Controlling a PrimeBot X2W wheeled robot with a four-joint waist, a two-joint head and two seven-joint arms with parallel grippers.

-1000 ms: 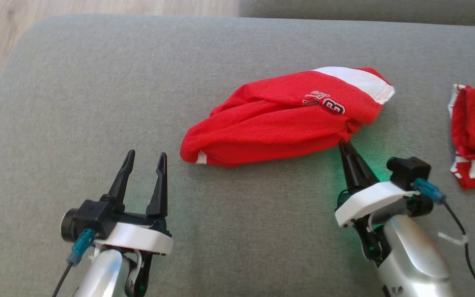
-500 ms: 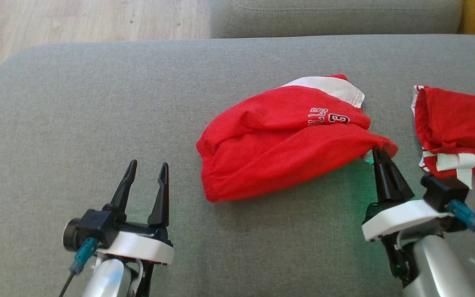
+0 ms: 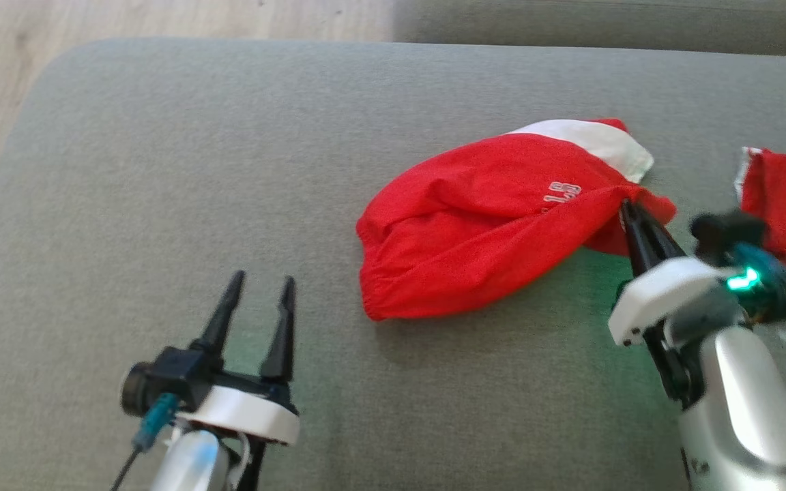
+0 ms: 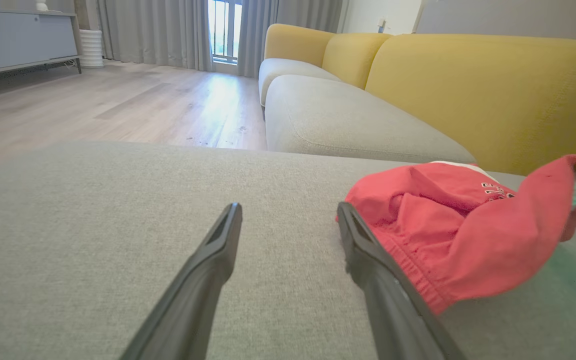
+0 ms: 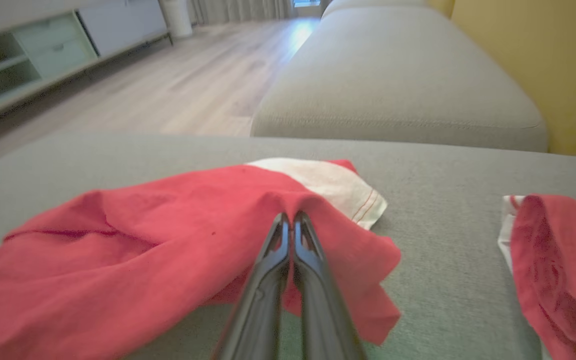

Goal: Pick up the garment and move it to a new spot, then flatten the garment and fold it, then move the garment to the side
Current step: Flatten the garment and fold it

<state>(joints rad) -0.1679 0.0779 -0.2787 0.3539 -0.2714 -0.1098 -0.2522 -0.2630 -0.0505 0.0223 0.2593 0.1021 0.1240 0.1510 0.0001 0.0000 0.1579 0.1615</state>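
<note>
Right now the crumpled red fabric garment with a white band (image 3: 475,232) lies on the broad grey upholstered seat cushion (image 3: 161,170), right of the cushion's middle. The right gripper (image 3: 626,204) is clamped on the garment's right edge, fingers pressed together, lifting a fold off the cushion. The left gripper (image 3: 262,281) hovers over the cushion's near left part, fingers apart, holding nothing. Wide grey surface spreads to the cushion's rounded left edge. A second red-and-white cloth (image 3: 785,204) lies at the cushion's right side.
</note>
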